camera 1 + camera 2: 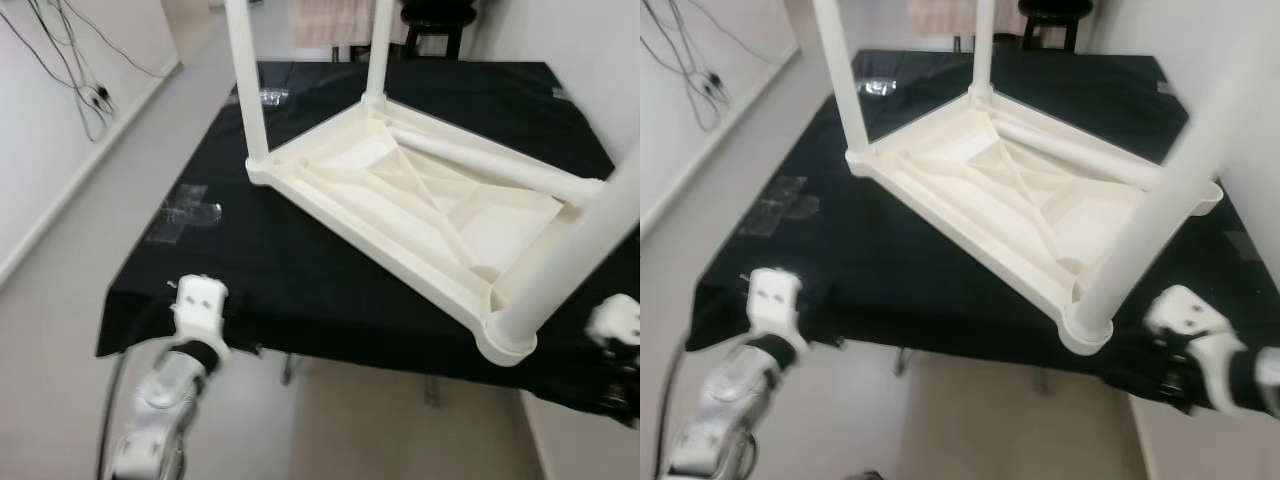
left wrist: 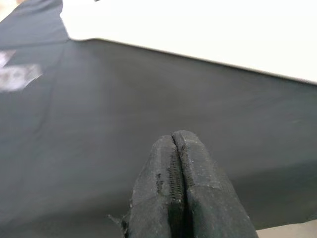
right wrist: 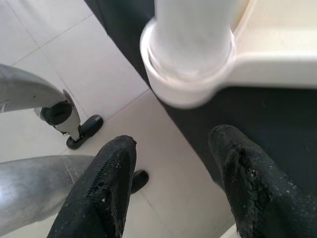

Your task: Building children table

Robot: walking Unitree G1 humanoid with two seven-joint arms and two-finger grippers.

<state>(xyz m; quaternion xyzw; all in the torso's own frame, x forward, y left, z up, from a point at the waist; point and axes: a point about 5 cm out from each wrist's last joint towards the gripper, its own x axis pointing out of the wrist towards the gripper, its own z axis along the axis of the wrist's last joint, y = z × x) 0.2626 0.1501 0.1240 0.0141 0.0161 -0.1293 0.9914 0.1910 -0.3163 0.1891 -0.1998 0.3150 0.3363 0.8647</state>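
A cream children's table (image 1: 430,210) lies upside down on a black-covered table (image 1: 280,270). Upright legs stand in its far-left corner (image 1: 246,80), back corner (image 1: 378,50) and near-right corner (image 1: 565,265). One loose leg (image 1: 490,160) lies across the underside along the right edge. My left gripper (image 2: 177,168) is shut with nothing in it, low over the cloth at the front left, short of the cream edge (image 2: 198,34). My right gripper (image 3: 171,144) is open just below the near-right leg's socket (image 3: 188,74), not touching it.
Clear tape patches (image 1: 185,215) stick to the cloth at the left. Cables (image 1: 80,90) hang on the left wall, and a dark stool (image 1: 435,20) stands behind the table. Silver metal legs with black feet (image 3: 59,114) stand on the tiled floor below the front edge.
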